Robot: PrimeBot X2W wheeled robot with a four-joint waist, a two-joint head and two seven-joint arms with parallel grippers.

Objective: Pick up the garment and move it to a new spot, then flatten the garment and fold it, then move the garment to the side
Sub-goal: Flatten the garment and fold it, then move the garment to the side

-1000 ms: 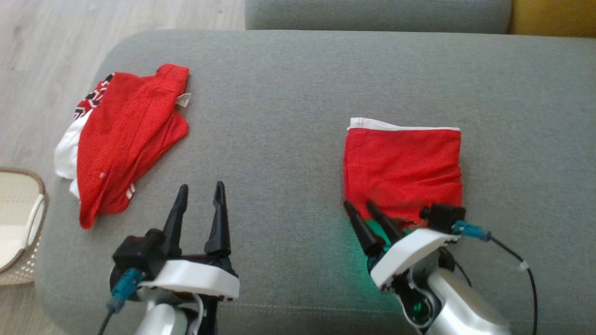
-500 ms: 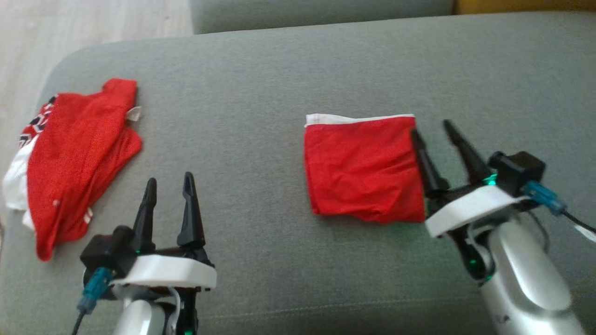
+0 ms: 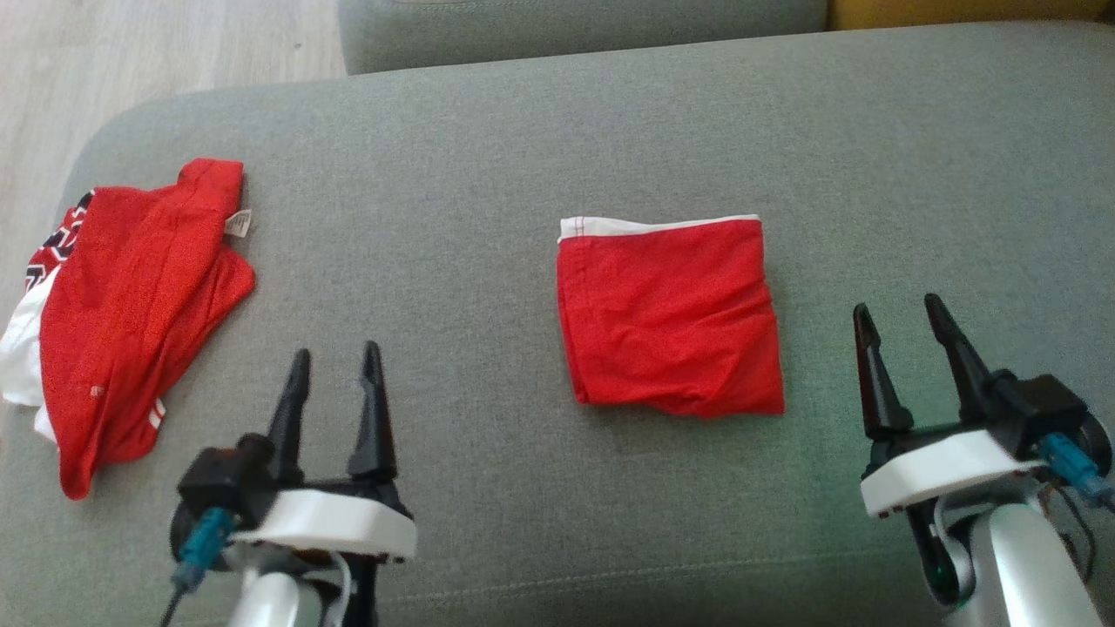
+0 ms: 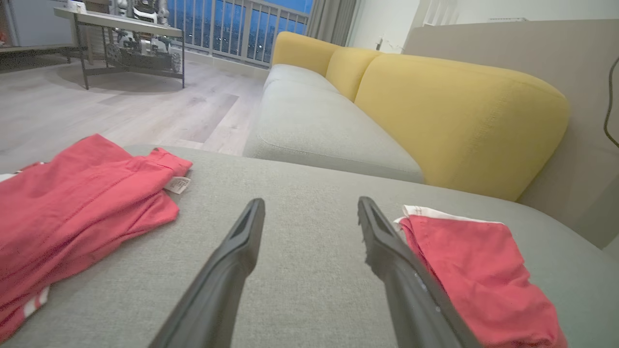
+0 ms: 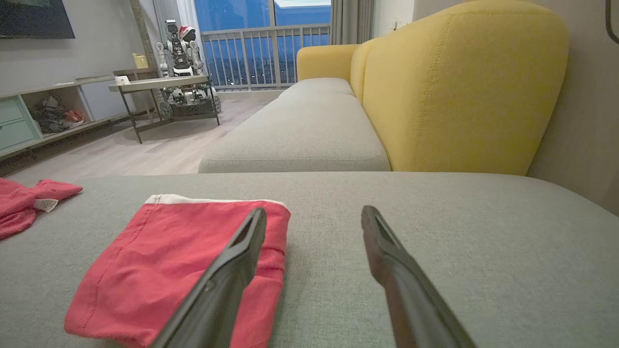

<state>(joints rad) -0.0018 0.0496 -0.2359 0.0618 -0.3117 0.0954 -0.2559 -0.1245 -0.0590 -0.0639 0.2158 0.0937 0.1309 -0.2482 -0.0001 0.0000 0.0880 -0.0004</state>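
Crumpled red garment well left of the folded garment, left claw between them — fingers apart, empty. Right claw just right of it, also apart, empty. Risk: pinching one edge for the side move grabs only the top layer — fold opens.

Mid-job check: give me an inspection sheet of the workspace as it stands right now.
Surface: grey fabric sofa cushion, smooth, bearing both garments.
Job's things: folded red garment with white band lies flat right of centre, touched by neither gripper.
Clutter: crumpled red and white garment at the cushion's left end.
Grippers: left gripper and right gripper hover low, jaws open, empty.
Cables: blue-plugged left wrist cable and right wrist cable, clear of the cloth.
Surroundings: yellow sofa backrest, pale wood floor, metal-legged table beyond.
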